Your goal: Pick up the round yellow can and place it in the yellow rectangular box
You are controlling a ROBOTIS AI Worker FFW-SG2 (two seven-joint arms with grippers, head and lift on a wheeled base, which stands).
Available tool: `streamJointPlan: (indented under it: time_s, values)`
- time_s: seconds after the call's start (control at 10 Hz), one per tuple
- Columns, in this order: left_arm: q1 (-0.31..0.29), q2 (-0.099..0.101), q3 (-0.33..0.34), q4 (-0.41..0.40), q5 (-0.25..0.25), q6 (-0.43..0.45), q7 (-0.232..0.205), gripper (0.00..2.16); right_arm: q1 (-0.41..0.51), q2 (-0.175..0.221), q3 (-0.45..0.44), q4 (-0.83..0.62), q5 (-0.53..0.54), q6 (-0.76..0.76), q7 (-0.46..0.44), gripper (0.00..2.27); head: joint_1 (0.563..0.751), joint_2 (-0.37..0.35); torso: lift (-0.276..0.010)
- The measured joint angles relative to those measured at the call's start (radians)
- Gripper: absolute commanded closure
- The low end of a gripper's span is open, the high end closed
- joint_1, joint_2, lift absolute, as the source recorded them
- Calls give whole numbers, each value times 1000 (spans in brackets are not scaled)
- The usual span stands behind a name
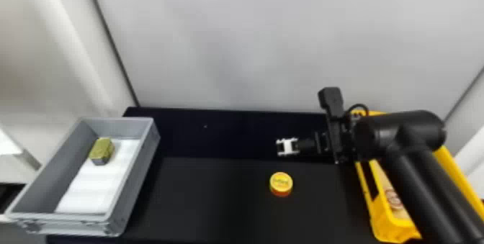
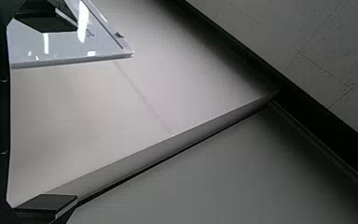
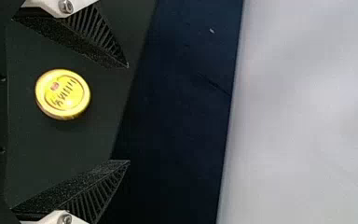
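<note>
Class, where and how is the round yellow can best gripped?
Probably grip the can by its curved side, coming from above, one finger on either side: it stands upright on the black table, lid up, its wall untouched. The right gripper is open.

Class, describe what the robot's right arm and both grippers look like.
The right arm is black, with thick rounded tubes, a boxy black wrist unit and a looping dark cable. The right gripper has black, ribbed, wedge-shaped fingers on white brackets with silvery screws. The left gripper has dark, flat-faced fingertips.
</note>
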Motion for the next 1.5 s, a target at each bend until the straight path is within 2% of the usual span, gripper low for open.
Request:
streamJointPlan:
  time_s: [0.3, 0.5, 0.7, 1.5]
  values:
    - [-5, 0, -8, 4, 0, -2, 0, -2, 1, 14, 55, 104, 58, -24, 102, 21, 694, 54, -3]
    - [-7, -2, -12, 5, -1, -4, 1, -2, 0, 34, 68, 153, 181, -39, 209, 12, 694, 54, -3]
    - [-9, -3, -15, 5, -1, -7, 2, -2, -1, 57, 66, 197, 289, -71, 272, 12, 694, 54, -3]
    - [-27, -10, -37, 20, -2, -31, 5, -2, -39, 83, 108, 414, 302, -262, 293, 13, 694, 54, -3]
